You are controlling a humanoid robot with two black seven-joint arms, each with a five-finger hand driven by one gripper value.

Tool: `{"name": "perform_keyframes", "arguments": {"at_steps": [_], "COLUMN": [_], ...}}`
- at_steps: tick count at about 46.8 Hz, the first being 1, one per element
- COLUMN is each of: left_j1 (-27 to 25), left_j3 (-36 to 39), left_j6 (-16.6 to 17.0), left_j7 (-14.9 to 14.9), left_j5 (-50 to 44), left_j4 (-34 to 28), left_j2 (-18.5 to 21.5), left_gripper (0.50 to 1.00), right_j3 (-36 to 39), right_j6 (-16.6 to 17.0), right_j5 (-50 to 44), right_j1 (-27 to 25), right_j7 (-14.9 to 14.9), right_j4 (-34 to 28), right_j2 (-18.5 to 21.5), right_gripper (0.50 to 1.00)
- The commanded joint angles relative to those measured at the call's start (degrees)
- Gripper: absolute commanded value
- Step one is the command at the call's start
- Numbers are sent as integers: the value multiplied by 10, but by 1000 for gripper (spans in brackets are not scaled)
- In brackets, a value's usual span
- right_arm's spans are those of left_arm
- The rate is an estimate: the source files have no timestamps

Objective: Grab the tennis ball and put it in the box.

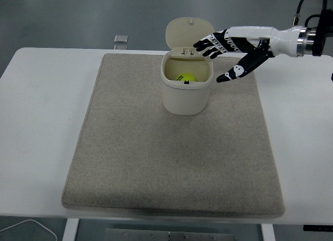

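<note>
Tennis ball (186, 77) lies inside the box (185, 98); right hand (229, 52) hovers beside it, fingers spread and empty, retreat probably next

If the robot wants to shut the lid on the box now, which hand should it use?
Probably the right. The right robot hand is open beside the box, close to its raised lid. The tennis ball is inside. No left arm shows.

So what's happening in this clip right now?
The tennis ball lies inside the cream box, whose lid stands open at the back. The right hand hovers just right of the box with fingers spread, holding nothing. The box sits on a beige mat. The left arm is out of view.
</note>
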Motion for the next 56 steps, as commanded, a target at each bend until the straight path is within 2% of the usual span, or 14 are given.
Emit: {"name": "perform_keyframes", "arguments": {"at_steps": [1,14,24,39,48,56], "left_j1": [0,0,0,0,0,0], "left_j3": [0,0,0,0,0,0], "left_j6": [0,1,1,0,1,1], "left_j7": [0,0,0,0,0,0], "left_j5": [0,0,0,0,0,0], "left_j4": [0,0,0,0,0,0], "left_j2": [0,0,0,0,0,0], "left_gripper": [992,992,992,992,990,992], "right_j3": [-3,-28,-31,-28,-16,-14], "right_j6": [26,26,26,26,26,-22], "right_j5": [45,119,159,176,257,311], "right_j1": [1,-8,-23,-46,-64,-75], "right_j7": [0,-1,-1,-3,-40,-57], "right_j4": [0,-11,-42,-101,-124,-125], "right_j2": [-31,-81,-89,-75,-46,-18], "right_gripper": [901,901,901,901,901,901]}}
